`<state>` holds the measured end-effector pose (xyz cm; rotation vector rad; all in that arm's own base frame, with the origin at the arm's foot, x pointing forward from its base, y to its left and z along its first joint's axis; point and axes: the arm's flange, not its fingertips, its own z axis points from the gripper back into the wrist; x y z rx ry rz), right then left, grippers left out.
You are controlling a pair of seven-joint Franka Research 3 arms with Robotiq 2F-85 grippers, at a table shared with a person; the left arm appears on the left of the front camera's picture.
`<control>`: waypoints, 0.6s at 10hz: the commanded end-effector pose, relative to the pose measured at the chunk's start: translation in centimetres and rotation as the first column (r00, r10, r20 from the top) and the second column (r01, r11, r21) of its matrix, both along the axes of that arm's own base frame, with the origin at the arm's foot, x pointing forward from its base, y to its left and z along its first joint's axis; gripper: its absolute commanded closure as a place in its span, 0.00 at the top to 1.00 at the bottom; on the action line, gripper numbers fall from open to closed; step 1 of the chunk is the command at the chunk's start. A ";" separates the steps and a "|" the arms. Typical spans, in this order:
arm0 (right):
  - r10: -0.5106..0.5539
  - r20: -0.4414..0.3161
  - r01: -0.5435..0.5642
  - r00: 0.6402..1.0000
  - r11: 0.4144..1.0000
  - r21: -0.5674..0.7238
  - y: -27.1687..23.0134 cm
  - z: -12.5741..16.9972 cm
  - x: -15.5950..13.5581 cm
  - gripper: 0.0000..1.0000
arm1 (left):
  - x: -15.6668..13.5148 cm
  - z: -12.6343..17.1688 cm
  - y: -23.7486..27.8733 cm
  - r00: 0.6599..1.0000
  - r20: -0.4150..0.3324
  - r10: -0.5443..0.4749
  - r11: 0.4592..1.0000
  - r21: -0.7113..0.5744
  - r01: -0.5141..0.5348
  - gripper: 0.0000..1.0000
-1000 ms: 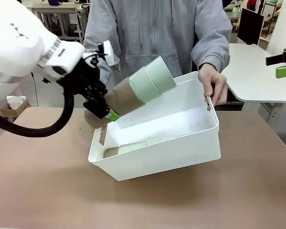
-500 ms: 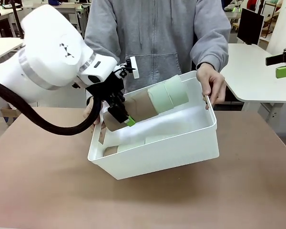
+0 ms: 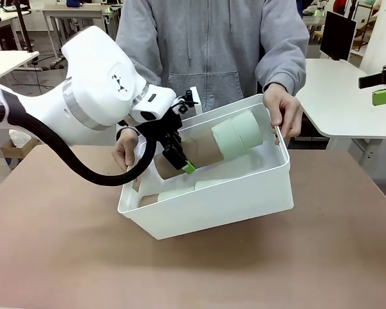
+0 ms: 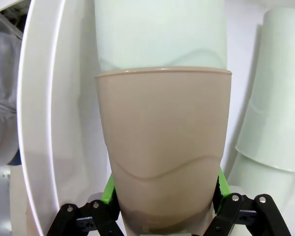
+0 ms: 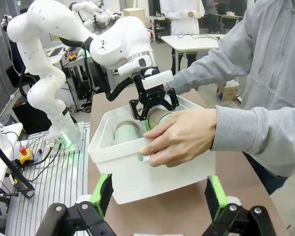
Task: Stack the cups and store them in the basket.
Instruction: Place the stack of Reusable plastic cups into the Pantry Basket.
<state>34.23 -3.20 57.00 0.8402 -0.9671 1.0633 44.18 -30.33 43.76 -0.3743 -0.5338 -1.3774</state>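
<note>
The white basket is tilted above the table, with a person's hands holding both of its ends. My left gripper is shut on the tan base cup of a stack whose mint green cups point right, lying slanted inside the basket. The left wrist view shows the green pads clamping the tan cup, with a mint cup nested in it. A second stack of cups lies on the basket floor. My right gripper stands open beside the basket, holding nothing.
The person stands at the far side in a grey sweater, one hand on each end of the basket. Brown tabletop lies open in front of the basket. A white side table stands at the far right.
My left gripper has carried the stack rightward and down, from above the basket's left rim to inside the basket. The stack lies flatter now. The basket has shifted only slightly.
</note>
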 end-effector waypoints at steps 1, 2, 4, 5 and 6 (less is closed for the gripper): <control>0.000 0.013 -0.001 1.000 1.000 0.020 0.2 0.3 0.2 1.00 | 1.3 -0.6 -0.9 1.000 0.023 0.001 1.000 -0.007 -0.001 0.85; 0.000 0.013 -0.001 1.000 1.000 0.020 0.2 0.3 0.2 1.00 | 1.7 -1.1 -1.3 1.000 0.028 -0.002 1.000 -0.007 0.002 0.85; 0.000 0.013 -0.001 1.000 1.000 0.020 0.2 0.3 0.2 1.00 | 2.1 -2.2 -1.8 0.999 0.043 -0.004 1.000 -0.011 0.004 0.85; 0.000 0.013 -0.001 1.000 1.000 0.020 0.2 0.3 0.2 1.00 | 2.4 -2.7 -2.0 0.999 0.039 -0.010 1.000 -0.016 0.011 0.85; 0.000 0.013 -0.001 1.000 1.000 0.020 0.2 0.3 0.2 1.00 | 2.4 -3.0 -2.2 0.999 0.036 -0.011 1.000 -0.015 0.012 0.85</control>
